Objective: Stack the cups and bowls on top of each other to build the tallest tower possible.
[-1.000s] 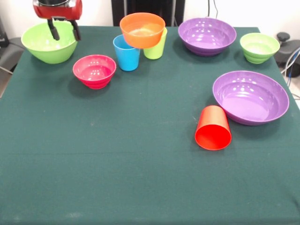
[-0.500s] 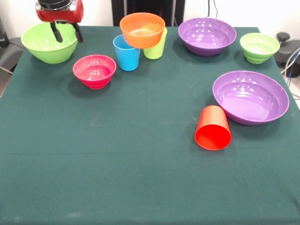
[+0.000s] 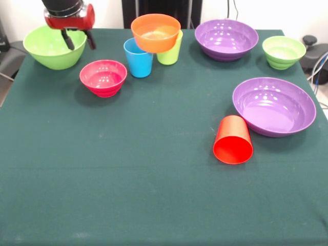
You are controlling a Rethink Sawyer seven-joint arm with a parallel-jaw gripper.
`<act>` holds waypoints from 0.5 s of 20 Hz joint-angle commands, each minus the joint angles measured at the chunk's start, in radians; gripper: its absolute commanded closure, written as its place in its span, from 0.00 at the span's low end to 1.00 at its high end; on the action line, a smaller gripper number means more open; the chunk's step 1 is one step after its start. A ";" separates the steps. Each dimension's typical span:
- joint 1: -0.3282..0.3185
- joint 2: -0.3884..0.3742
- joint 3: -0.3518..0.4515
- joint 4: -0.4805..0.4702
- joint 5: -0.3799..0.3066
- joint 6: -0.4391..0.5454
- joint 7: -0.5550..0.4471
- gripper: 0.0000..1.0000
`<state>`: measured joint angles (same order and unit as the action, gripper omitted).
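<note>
Front view | jaws (image 3: 78, 39) apart over large green bowl (image 3: 51, 48) rim | table (image 3: 128, 195) near half bare

Green cloth, dark clutter round its edges

The dark green tablecloth (image 3: 128, 195) spreads below and to the right of the gripper (image 3: 79, 43). A black upright panel (image 3: 161, 7) stands to its right at the top edge. Far off to its right, past the cloth's corner, sit a black knobbed object (image 3: 310, 41) and pale cables (image 3: 320, 69) (where they lead cannot be told).

arm — glossy red housing, black collar above | pincer (image 3: 78, 40) — two slim black fingers (tapered)
</note>
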<state>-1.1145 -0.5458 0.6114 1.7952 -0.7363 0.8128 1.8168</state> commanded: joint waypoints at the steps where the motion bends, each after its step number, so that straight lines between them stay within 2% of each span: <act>1: 0.032 0.068 -0.040 -0.063 -0.100 -0.094 -0.094 0.00; 10: 0.040 0.102 -0.059 -0.071 -0.121 -0.140 -0.080 0.00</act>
<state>-1.1132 -0.4909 0.6097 1.7944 -0.7392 0.7456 1.8168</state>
